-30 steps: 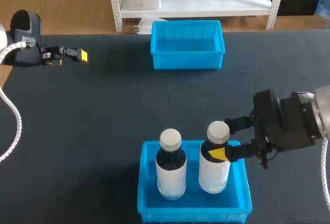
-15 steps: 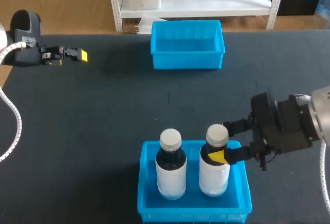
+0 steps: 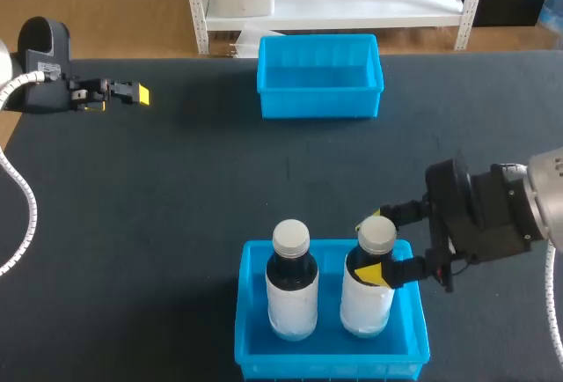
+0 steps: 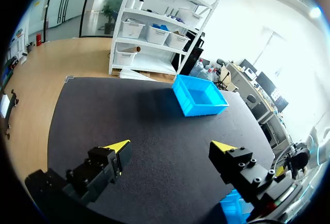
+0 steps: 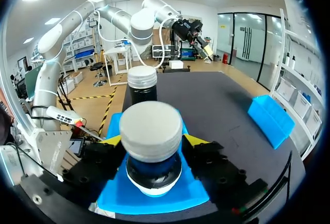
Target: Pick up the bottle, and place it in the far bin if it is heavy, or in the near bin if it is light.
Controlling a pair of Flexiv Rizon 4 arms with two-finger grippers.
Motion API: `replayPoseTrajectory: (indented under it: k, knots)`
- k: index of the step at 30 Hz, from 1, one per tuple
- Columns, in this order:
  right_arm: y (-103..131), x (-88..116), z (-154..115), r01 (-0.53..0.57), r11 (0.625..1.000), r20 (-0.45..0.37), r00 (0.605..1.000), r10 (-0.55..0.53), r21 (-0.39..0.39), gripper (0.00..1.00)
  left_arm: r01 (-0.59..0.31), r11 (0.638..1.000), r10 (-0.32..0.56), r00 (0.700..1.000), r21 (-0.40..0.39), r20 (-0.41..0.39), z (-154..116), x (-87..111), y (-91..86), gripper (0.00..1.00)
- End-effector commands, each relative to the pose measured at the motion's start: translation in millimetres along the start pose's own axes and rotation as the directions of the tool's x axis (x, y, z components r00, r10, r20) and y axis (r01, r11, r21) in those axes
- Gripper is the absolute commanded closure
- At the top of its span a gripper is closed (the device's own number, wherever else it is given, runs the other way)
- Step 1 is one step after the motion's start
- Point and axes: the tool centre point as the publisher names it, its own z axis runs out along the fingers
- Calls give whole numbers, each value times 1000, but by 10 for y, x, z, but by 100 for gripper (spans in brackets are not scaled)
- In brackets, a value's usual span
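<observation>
Yellow-tipped left gripper [image 3: 132, 94]: you will find it at the far left of the dark table [image 3: 176, 206], well apart from both bins. Its fingers are spread wide with nothing between them, as its own wrist view [image 4: 170, 146] confirms.

Blue far bin [image 3: 319, 105]: at the far middle of the table. No arm is near it.

Blue near bin [image 3: 330, 366]: at the near edge, a little right of centre. Two bottles stand upright in it, side by side.

Second bottle [image 3: 291, 285]: on the left in the near bin, with a grey cap, dark neck and white label. Nothing touches it.

Bottle [image 3: 368, 298]: on the right in the same bin, matching its neighbour. Its base rests on the bin floor.

Right gripper [image 3: 369, 248]: comes in from the right. In the right wrist view [image 5: 153, 141] one yellow tip sits on each side of the neck below the cap [image 5: 150, 126], but the fingers are opening, so count the bottle as released.

Status, as a judgement: pick-up and sorting look done, and the near bin implies it was judged light. You have yet to draw the arm clear without tipping the second bottle.
</observation>
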Motion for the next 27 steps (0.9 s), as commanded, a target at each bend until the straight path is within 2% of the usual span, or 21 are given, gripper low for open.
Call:
replayPoseTrajectory:
  k: [1, 8, 17, 22, 27]
  knots:
    - [-11, -2, -42, -3, 1000, -8, 1000, 3, 4, 0, 0, 1000, 0, 1000, 0, 0, 0, 0, 0, 0]
    - [-41, 25, -226, 11, 1000, -35, 999, -10, 14, 0, 0, 1000, 0, 1000, 0, 0, 0, 0, 0, 0]
    - [-301, 240, -878, 36, 999, -97, 995, -36, -7, 0, 0, 1000, 0, 1000, 0, 0, 0, 0, 0, 0]
    - [-561, 303, -1086, -44, 995, -86, 995, 52, 90, 0, 0, 1000, 0, 1000, 0, 0, 0, 0, 0, 0]
    - [-800, 297, -1111, -95, 987, -58, 993, 103, 127, 0, 0, 1000, 0, 1000, 0, 0, 0, 0, 0, 0]
